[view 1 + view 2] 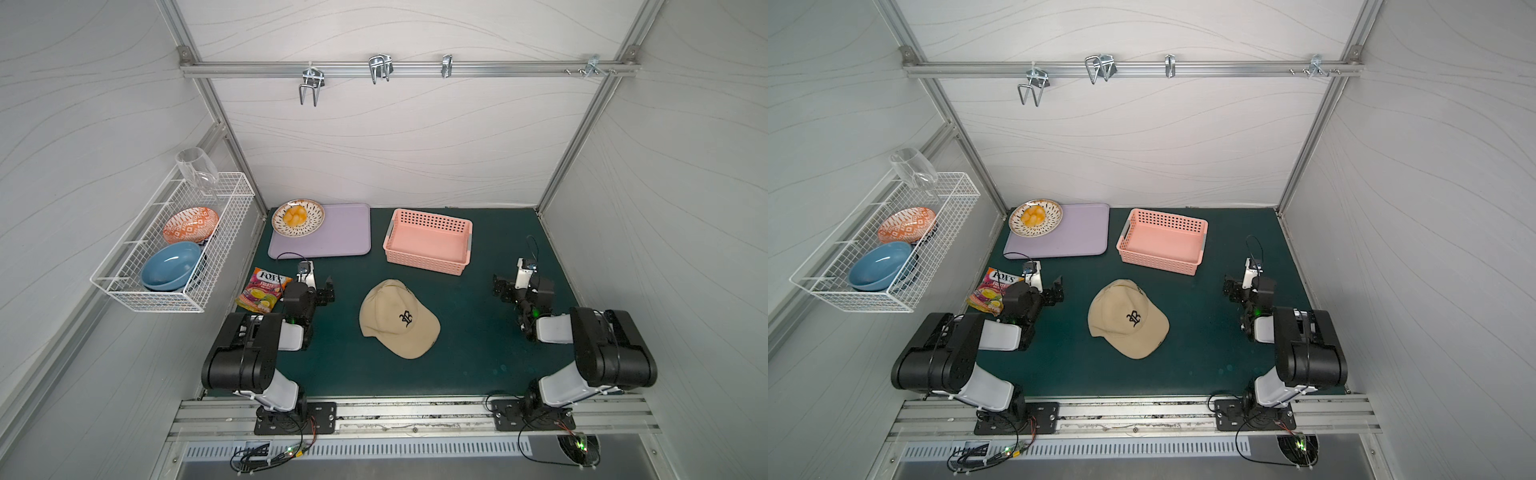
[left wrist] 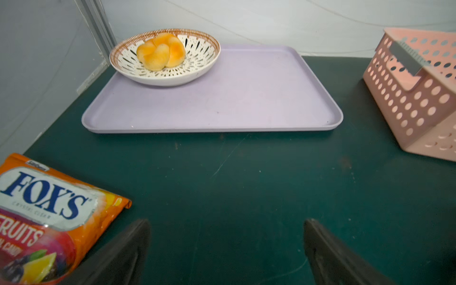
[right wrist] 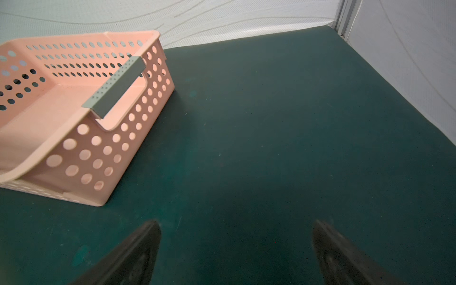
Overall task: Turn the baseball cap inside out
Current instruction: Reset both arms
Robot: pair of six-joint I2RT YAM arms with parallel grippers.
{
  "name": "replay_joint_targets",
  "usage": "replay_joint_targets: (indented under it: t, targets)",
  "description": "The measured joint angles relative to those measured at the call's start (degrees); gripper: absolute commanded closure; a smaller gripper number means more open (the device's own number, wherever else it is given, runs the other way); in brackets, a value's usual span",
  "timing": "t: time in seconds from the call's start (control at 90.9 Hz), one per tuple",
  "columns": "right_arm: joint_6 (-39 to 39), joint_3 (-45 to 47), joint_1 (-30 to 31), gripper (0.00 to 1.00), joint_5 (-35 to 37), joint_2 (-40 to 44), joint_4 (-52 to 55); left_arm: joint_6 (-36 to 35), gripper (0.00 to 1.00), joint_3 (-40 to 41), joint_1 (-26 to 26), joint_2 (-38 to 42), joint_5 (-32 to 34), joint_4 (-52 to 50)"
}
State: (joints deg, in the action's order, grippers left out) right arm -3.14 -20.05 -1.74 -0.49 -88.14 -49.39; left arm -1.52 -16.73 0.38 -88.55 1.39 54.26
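I see the baseball cap [image 1: 397, 318] lying right side out on the green tabletop [image 1: 469, 365], on the arm-base side of the pink basket [image 1: 424, 262] and apart from it, monogram facing up, brim pointing away from the basket. My left gripper [image 2: 225, 223] is off the basket's left near corner, fingers spread wide and empty. My right gripper [image 3: 235, 222] is off the basket's right near corner, fingers likewise spread, gripping nothing
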Motion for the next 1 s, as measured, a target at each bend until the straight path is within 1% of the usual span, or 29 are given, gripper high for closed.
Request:
replay_joint_targets:
  t: [0.143,0.275,0.66,1.001]
  targets:
    - [-0.04,-3.19,0.39,0.01,1.6,0.0,1.97,0.0,0.0,-3.58,0.0,-0.07,-0.15,-3.89]
    - [-0.02,-4.44,0.72,0.01,2.73,0.0,2.78,0.04,0.0,-5.75,0.0,-0.07,-0.07,-4.79]
    - [0.0,-4.44,1.4,0.01,4.52,-0.11,4.92,0.07,0.0,-5.77,0.02,-0.07,0.09,-6.99]
    - [0.0,-4.44,1.51,0.01,4.66,-0.11,4.92,0.07,0.0,-5.77,0.02,-0.07,0.09,-7.37]
